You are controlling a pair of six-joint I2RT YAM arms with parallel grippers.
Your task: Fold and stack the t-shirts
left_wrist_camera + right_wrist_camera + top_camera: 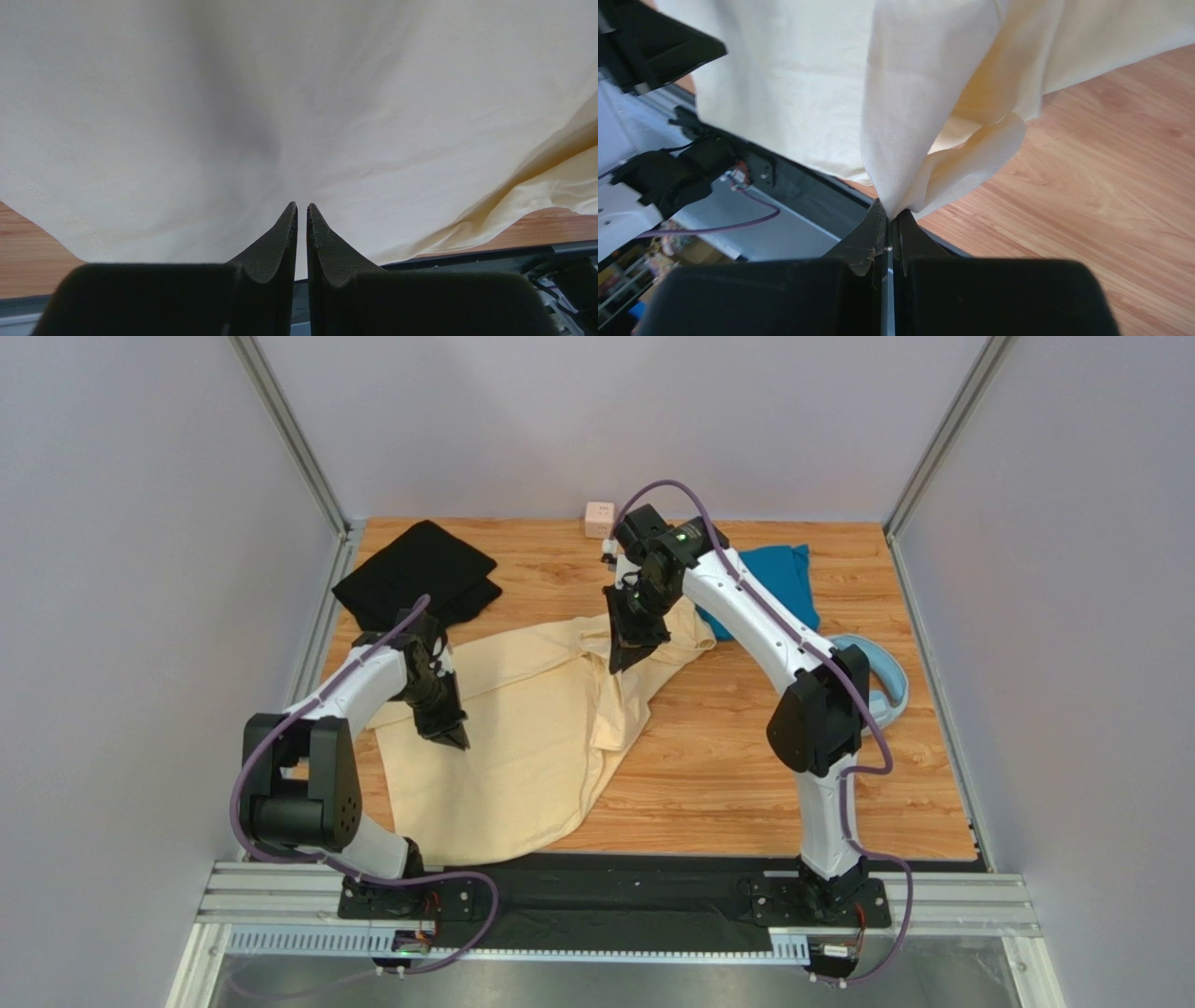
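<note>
Left claw (302,206) is shut and empty just above the cream shirt (519,756); right claw pinches tight on it, holding a fold up, apparently for folding.

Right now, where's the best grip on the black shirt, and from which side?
On the black shirt, likely the right corner, from above: it lies flat and folded, and that corner juts onto bare table, clear of the wall and the cream shirt.

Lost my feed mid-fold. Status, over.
Left gripper shut, empty; right gripper shut on cream shirt. Shirt spread, unfolded, bunched at right. Black shirt, teal shirt at far edge; nothing blocking.
</note>
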